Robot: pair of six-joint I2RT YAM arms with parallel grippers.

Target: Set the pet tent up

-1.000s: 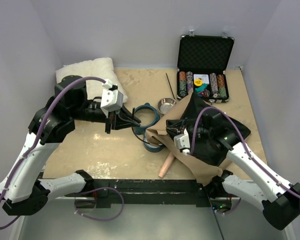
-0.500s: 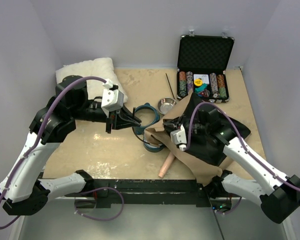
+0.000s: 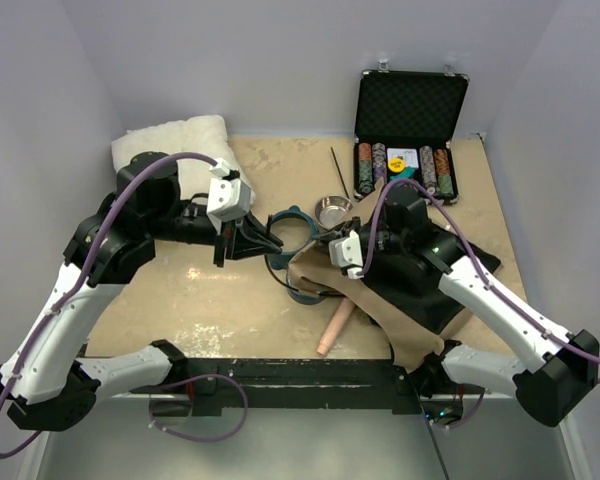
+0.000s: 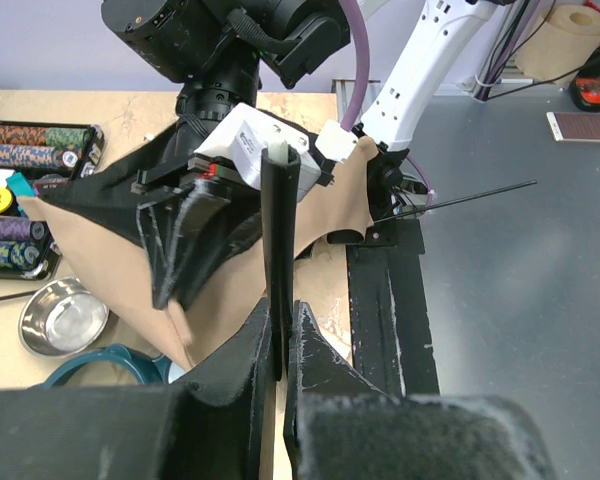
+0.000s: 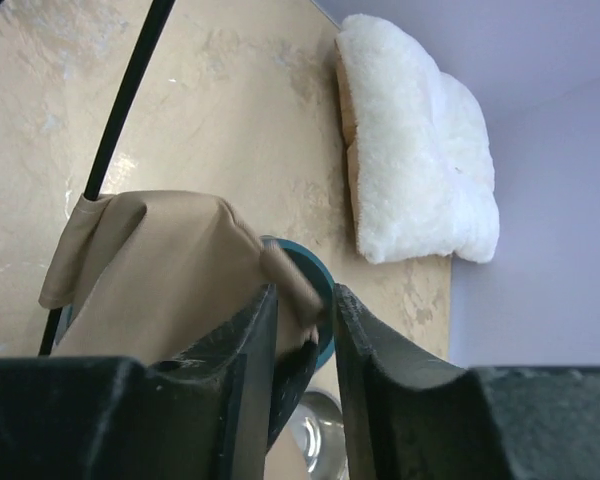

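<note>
The pet tent (image 3: 405, 300) lies crumpled at the right of the table, tan fabric with black lining. My right gripper (image 3: 328, 240) is partly open and letting go of its tan hem near the teal bowl. In the right wrist view the jaws (image 5: 302, 296) are apart by the tan fabric (image 5: 150, 280), and a thin dark pole (image 5: 120, 100) runs into the fabric sleeve. My left gripper (image 3: 268, 241) faces the tent from the left. In the left wrist view it (image 4: 283, 318) is shut on a dark upright strip (image 4: 278, 240) in front of the tent (image 4: 320, 225).
A fluffy white pillow (image 3: 175, 145) lies far left. An open black case of poker chips (image 3: 410, 125) stands far right. A steel bowl (image 3: 332, 210) and a teal bowl (image 3: 295, 225) sit mid-table. A pinkish cylinder (image 3: 335, 328) lies near the front edge. A loose thin pole (image 3: 337, 165) lies by the case.
My right gripper has moved away from the front edge and to the left, letting go of the tent's tan edge near the teal bowl. The left arm has barely moved.
</note>
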